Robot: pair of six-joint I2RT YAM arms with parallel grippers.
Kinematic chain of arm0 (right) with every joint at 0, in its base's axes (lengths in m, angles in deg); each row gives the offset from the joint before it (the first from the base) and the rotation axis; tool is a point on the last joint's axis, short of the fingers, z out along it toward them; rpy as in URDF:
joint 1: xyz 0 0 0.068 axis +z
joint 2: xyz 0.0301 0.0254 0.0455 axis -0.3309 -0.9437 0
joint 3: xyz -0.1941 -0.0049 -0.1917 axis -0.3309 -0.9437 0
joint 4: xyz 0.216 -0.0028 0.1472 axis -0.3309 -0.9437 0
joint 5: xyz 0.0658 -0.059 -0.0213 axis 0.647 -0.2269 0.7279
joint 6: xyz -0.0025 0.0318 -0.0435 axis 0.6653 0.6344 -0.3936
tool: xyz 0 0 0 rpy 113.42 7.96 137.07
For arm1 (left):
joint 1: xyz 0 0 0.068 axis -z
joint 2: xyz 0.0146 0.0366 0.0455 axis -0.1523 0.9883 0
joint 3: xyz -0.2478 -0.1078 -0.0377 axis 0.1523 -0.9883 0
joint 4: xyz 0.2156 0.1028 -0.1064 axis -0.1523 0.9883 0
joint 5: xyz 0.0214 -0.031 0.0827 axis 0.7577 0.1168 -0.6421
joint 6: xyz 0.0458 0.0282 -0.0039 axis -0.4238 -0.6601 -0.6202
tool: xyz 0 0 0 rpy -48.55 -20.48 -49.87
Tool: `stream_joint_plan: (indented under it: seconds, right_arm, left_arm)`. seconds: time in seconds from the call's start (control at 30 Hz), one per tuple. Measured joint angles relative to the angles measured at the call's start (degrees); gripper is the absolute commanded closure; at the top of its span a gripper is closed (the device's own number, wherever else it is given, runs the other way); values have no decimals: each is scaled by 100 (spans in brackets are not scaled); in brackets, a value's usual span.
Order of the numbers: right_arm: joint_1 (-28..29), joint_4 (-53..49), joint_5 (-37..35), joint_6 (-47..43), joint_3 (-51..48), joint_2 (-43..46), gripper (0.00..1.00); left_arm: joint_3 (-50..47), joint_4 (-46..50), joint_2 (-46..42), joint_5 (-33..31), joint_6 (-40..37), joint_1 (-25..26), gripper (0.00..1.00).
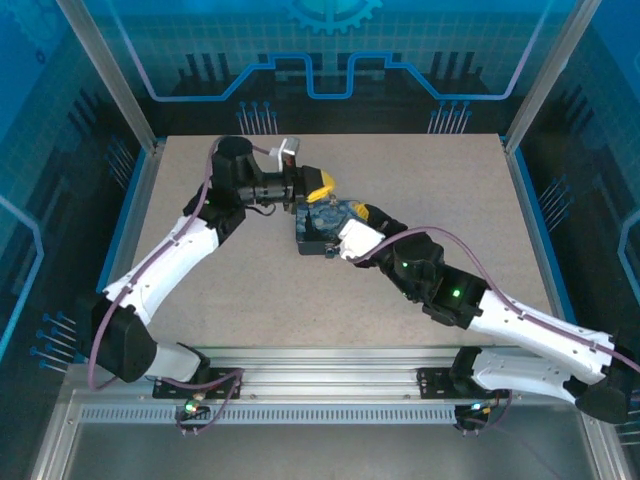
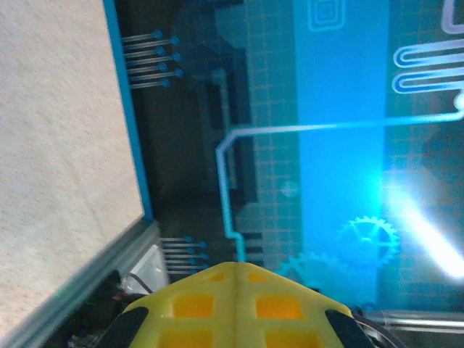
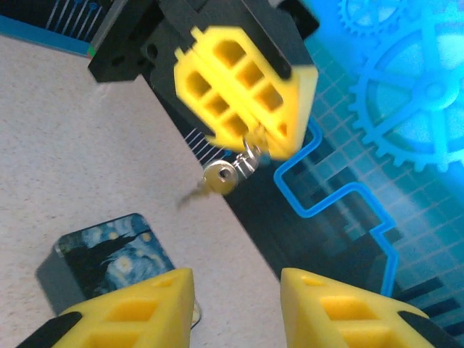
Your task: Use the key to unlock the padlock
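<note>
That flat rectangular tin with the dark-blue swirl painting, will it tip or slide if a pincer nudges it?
The dark-blue swirl-painted rectangular tin lies flat and low on the speckled beige table, so it would probably slide, not tip. Its boxy black sides suggest it stays stiff.

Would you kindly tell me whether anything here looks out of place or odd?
What seems the key dangles in mid-air from the shut left fingers, pinched by its silvery top and blurred as if swinging, near the painted tin. The right fingers stand apart, empty.
</note>
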Motion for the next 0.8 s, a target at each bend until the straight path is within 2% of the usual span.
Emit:
stream_joint_plan:
  seconds: [0.1,0.2,0.27,0.37,0.47,0.6,0.8]
  right_arm:
    - [-107,-262,138,649,0,181,48]
    - [-304,-535,356,1504,0,323,23]
    - [-509,-713,544,2210,2,385,0]
    - [-1056,-1095,1075,3425,66,374,0]
    - [-1882,-1292,1969,4627,188,205,0]
    - [-2472,-994,3152,5650,122,-39,20]
    - [-2789,308,4599,7300,-463,-463,41]
  left_arm:
    - [184,614,-4,-195,-603,-9,100]
    - [186,1054,-9,-455,-1128,-9,100]
    - [184,1268,-11,-654,-1434,-9,100]
    - [118,1399,-42,-892,-1821,-9,100]
    - [-46,1414,-85,-1058,-2105,-7,100]
    - [-251,1394,-162,-1263,-2365,55,100]
    - [-647,1036,-544,-1700,-2632,306,100]
